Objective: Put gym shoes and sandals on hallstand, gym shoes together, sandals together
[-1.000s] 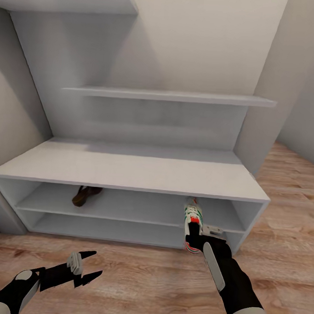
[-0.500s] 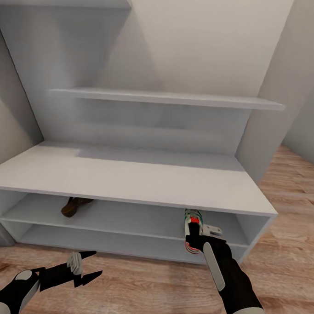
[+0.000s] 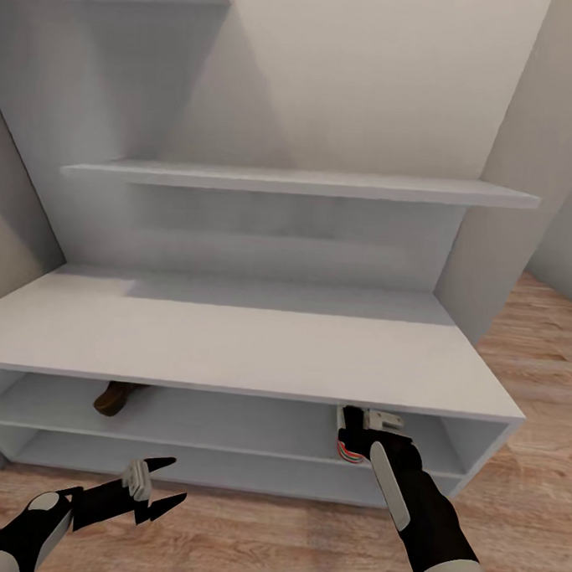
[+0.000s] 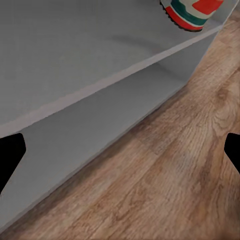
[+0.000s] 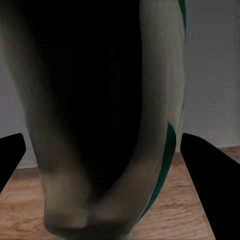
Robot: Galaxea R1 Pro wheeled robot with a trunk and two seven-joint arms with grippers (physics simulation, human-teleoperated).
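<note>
A: Where is the right gripper [image 3: 353, 436] just now?

B: At the right end of the hallstand [image 3: 232, 350], reaching into the upper shelf bay. It has hold of a gym shoe [image 3: 347, 440] by the heel end, with the toe pointing toward the far side of the bay. In the head view only the near part of the shoe shows, white with a red patch and green and red bands at the sole; the rest is hidden under the top board.

A: Is the shoe on the shelf?

B: Its heel sits at the near edge of the upper shelf, above the corridor floor [image 3: 510, 499]. Whether the sole rests fully on the board I cannot tell. The right wrist view looks straight into the shoe's [image 5: 115, 130] dark opening, with its pale inner wall and a green stripe along one side, and the two black fingertips [image 5: 207, 175] stand either side of it.

A: And the left gripper [image 3: 165, 483]?

B: It hangs low, in front of the left part of the rack, over the wood planks. Its two black fingers are spread apart and hold nothing. Its wrist view shows the rack's lower bay, the floor and the shoe's striped heel [image 4: 192, 12] on the shelf edge.

A: Anything else on the rack?

B: One brown sandal [image 3: 117, 394] lies in the upper bay toward the left, well apart from the gym shoe, half hidden under the top board. A long wall shelf [image 3: 300, 183] runs above the bench
</note>
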